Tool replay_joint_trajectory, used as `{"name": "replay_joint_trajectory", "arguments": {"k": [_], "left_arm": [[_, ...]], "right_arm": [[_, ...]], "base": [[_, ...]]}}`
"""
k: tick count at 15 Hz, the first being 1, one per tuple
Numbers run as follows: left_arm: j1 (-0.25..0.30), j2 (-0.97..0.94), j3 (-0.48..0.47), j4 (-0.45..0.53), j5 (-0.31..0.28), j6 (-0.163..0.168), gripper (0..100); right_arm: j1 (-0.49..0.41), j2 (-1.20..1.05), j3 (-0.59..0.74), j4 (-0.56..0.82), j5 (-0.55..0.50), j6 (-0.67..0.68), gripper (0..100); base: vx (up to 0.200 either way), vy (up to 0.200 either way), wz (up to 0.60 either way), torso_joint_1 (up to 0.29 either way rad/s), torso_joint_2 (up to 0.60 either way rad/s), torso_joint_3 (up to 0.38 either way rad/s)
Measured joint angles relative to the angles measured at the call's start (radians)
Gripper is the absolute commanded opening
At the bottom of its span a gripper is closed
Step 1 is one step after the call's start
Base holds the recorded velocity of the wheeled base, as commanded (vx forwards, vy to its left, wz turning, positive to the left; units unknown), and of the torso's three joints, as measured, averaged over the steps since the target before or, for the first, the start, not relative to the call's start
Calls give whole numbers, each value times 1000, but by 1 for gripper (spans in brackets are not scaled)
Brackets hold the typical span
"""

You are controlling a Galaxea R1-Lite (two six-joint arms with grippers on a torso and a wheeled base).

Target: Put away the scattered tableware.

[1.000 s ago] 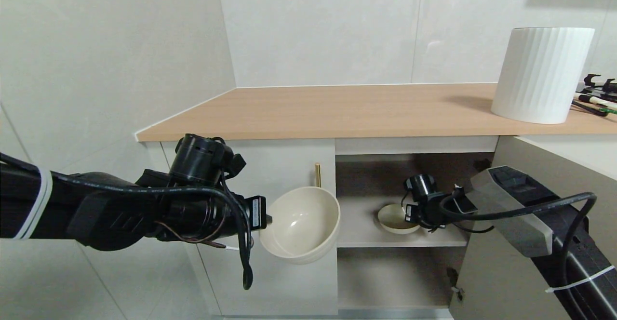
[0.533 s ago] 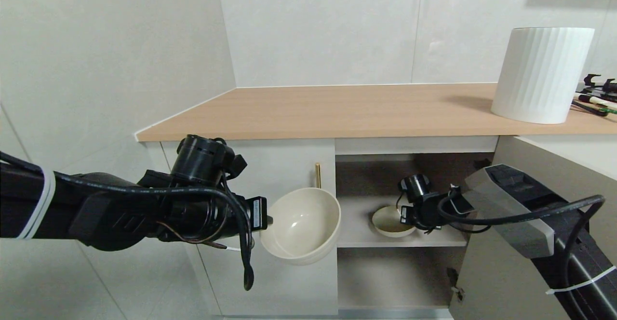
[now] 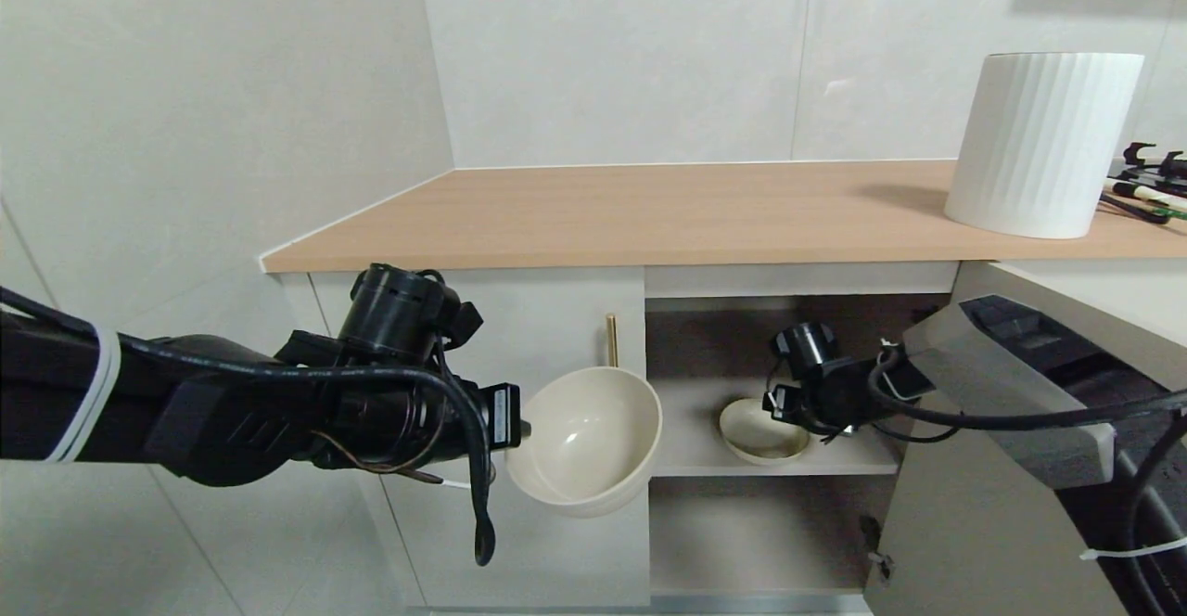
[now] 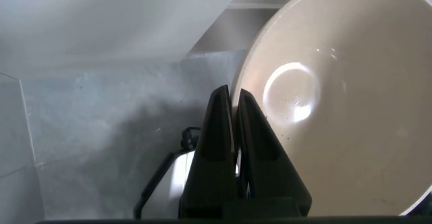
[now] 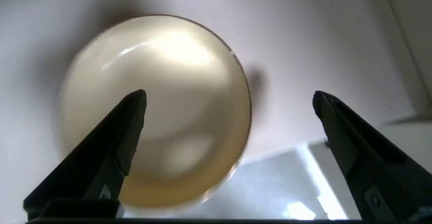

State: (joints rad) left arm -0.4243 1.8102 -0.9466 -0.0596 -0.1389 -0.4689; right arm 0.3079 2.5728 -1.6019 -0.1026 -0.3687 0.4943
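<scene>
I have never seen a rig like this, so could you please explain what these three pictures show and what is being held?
This is a two-armed robot at a kitchen cabinet. The wide picture comes from a camera on its head. The other two come from cameras on its wrists, each looking along its own gripper. The left gripper pinches the rim of a large cream bowl, held in the air. The right gripper is open inside the cabinet, over a small bowl sitting on the shelf. On the countertop stands a white ribbed container.
</scene>
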Motion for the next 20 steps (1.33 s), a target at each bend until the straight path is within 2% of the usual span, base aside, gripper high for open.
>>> {"name": "replay_joint_trajectory", "arguments": {"k": [4, 6, 9, 12, 17, 20], "left_arm": [[-35, 54, -18, 1, 27, 0, 0], [-70, 93, -24, 4, 83, 0, 0], [-126, 150, -28, 3, 152, 0, 0], [-165, 191, -29, 1, 177, 0, 0], [-194, 202, -29, 0, 222, 0, 0], [-210, 189, -28, 0, 241, -2, 0]], "right_arm": [[30, -227, 217, 1, 181, 7, 100], [66, -360, 311, 10, 237, -7, 100], [154, -557, 398, 136, 295, -40, 100], [269, -705, 421, 295, 390, -47, 100], [383, -724, 443, 324, 388, -48, 100], [404, -639, 434, 319, 376, -43, 100]], "base": [[0, 0, 0, 0, 0, 0], [0, 0, 0, 0, 0, 0], [0, 0, 0, 0, 0, 0], [0, 0, 0, 0, 0, 0], [0, 0, 0, 0, 0, 0], [0, 0, 0, 0, 0, 0]]}}
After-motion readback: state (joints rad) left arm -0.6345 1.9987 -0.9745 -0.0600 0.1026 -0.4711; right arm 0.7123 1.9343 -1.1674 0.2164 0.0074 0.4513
